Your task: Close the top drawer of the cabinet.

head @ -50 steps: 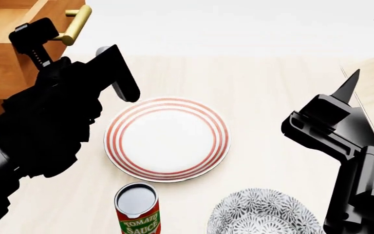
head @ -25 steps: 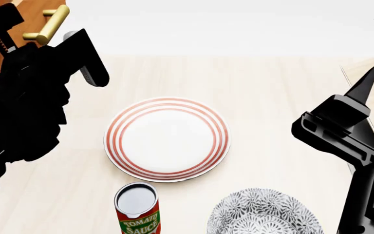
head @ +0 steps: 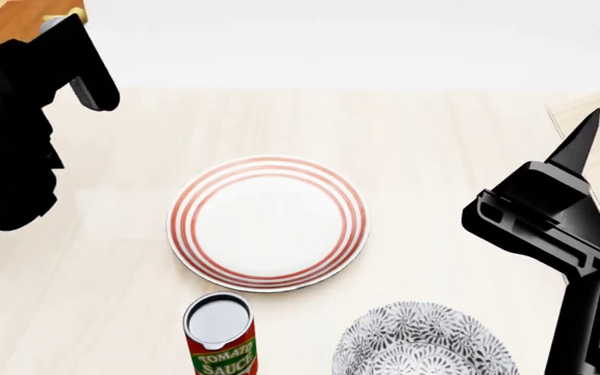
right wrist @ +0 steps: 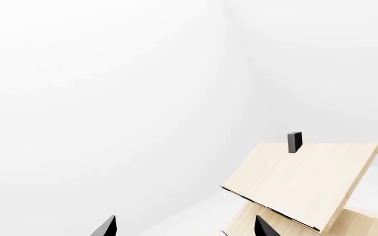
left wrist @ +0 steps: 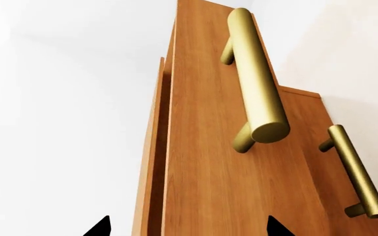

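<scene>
The pale table (head: 436,148) carries plate (head: 268,223), can (head: 219,333), bowl (head: 425,342).

A simulated kitchen-like set — bare white walls and a pale wood counter (head: 436,156). A red-ringed plate (head: 269,223) sits mid-counter; near it, on the robot's side, stand a tomato sauce can (head: 219,334) and a patterned bowl (head: 425,344). Left of the plate, an orange-brown cabinet (left wrist: 222,187) with brass handles (left wrist: 256,78) — right of it, a light-wood rack (right wrist: 307,182).
</scene>
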Motion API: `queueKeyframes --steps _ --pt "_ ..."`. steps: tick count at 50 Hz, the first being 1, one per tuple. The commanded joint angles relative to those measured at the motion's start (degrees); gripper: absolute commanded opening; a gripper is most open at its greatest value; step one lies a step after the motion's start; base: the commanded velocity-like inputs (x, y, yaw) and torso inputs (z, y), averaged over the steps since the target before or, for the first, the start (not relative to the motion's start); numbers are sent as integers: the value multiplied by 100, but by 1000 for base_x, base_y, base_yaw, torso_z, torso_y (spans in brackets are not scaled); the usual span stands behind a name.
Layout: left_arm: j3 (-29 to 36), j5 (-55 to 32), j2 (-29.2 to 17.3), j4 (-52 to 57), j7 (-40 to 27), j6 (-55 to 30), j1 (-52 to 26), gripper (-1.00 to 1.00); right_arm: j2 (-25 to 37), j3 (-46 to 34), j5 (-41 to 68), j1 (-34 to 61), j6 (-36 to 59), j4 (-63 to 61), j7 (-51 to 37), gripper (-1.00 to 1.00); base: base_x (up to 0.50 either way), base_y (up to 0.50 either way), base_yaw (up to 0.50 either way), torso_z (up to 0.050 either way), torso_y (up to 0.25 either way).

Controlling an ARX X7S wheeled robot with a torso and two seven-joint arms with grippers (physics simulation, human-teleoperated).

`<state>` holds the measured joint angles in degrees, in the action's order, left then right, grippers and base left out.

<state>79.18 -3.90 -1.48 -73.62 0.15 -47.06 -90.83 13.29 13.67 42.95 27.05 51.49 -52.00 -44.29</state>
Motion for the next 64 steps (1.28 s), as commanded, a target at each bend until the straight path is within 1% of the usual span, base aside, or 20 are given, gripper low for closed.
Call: queueKeyframes --steps 1,9,13,23,28,32,37,45,48,50,56,60,64 --pt "-41 394 -285 -136 134 -134 -29 100 40 -43 100 36 42 -54 -89 100 0 0 0 0 0" --pt "92 427 -488 -136 253 -175 -25 100 74 -1 221 119 89 -123 -193 100 0 0 0 0 0" --pt "358 507 -616 -136 341 -245 -15 100 78 -54 200 134 55 -113 -200 100 0 0 0 0 0" --pt "793 507 -919 -136 460 -356 -134 100 105 -76 276 210 59 -125 -278 100 0 0 0 0 1" --pt "1189 555 -1051 -136 559 -393 -236 100 126 -72 306 229 53 -145 -320 100 0 0 0 0 0" --pt "1806 681 -1169 -136 753 -382 -360 100 152 -77 381 247 111 -211 -389 100 0 0 0 0 0" --pt "2220 600 -1297 -136 873 -400 -515 100 181 -9 479 193 128 -288 -459 100 0 0 0 0 2" --pt "2475 469 -1495 -136 935 -572 -779 100 261 177 855 257 315 -518 -776 100 0 0 0 0 3" --pt "2766 552 -1594 -136 1027 -575 -825 100 261 151 889 244 321 -553 -857 100 0 0 0 0 3" --pt "2807 497 -1608 -136 1029 -567 -848 100 263 99 908 264 339 -560 -908 100 0 0 0 0 5" --pt "3576 652 -1807 -136 1282 -516 -814 100 299 28 1013 333 348 -555 -983 100 0 0 0 0 4" --pt "3728 545 -1891 -136 1272 -528 -832 100 299 -42 991 343 299 -504 -991 100 0 0 0 0 2" --pt "4028 570 -1959 -136 1405 -547 -833 100 328 -61 1035 377 285 -491 -1022 100 0 0 0 0 6"
